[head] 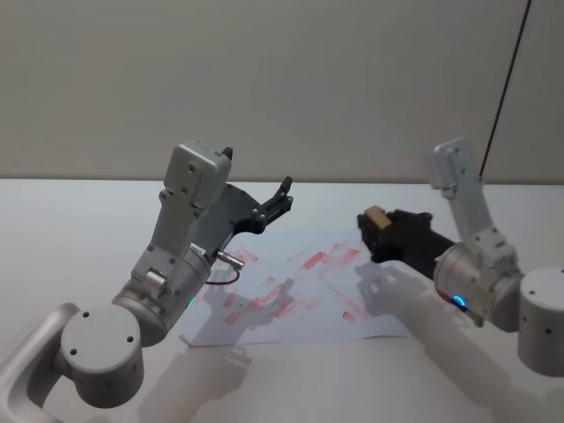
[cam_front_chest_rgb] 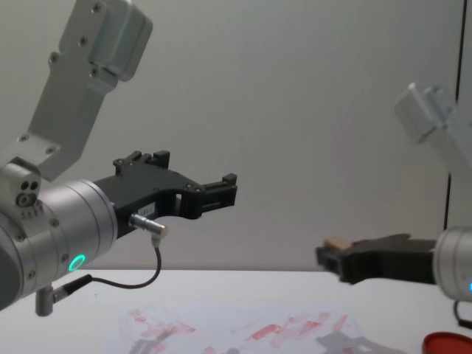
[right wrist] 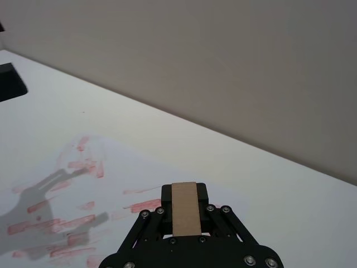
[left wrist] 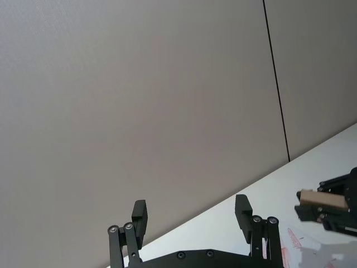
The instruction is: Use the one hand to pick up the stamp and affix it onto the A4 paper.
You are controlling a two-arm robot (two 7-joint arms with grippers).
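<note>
My right gripper (head: 370, 231), on the arm with the blue-lit ring, is shut on the stamp (head: 376, 215), a small pale tan block. It hangs above the right part of the A4 paper (head: 300, 291), a white sheet smeared with red ink marks. In the right wrist view the stamp (right wrist: 184, 215) sits clamped between the black fingers, with the paper (right wrist: 67, 184) below. From the chest, the stamp (cam_front_chest_rgb: 338, 242) pokes up at the gripper's tip, well above the sheet (cam_front_chest_rgb: 243, 324). My left gripper (head: 284, 196) is open and raised over the paper's far left side.
A flat red tray (cam_front_chest_rgb: 448, 344) lies at the table's right in the chest view. The left arm's body stands over the paper's left edge. A plain wall rises behind the white table (head: 70, 211).
</note>
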